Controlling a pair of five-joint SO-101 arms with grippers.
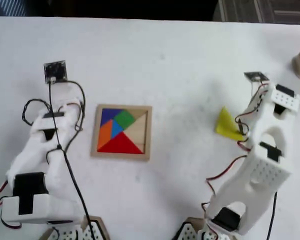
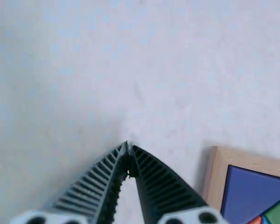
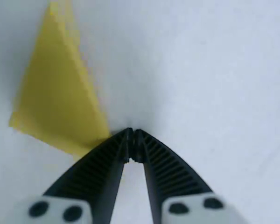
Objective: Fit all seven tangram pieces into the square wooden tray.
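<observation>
Yellow triangle lies flat on the table, well apart from the tray and close to the right arm. The tray sits mid-table and holds blue, green, orange and red pieces. A tan patch on the side toward the triangle looks like the open slot, but I can't tell bare floor from unpainted pieces.

Right gripper: jaws closed tip to tip, nothing held, tips at the triangle's corner. Whether they touch it or sit just beside it I can't tell. Left gripper: jaws also closed and empty, over bare table just beside the tray's rim.

The step in hand, as I judge it, is picking up the triangle. Open the jaws first. The piece is thin and flat, so come in low and pinch across a corner or edge. Lift it level, turn it to match the slot before lowering, and set it in rather than dropping it. The tray may slide if nudged, and the left gripper is placed to brace it.

The high view gives the layout: the gap between triangle and tray, and how full the tray is. It leaves jaw state and tip contact unsettled. The right wrist view settles the closed jaws and the corner at the tips. The left wrist view gives the rim and blue piece up close.
</observation>
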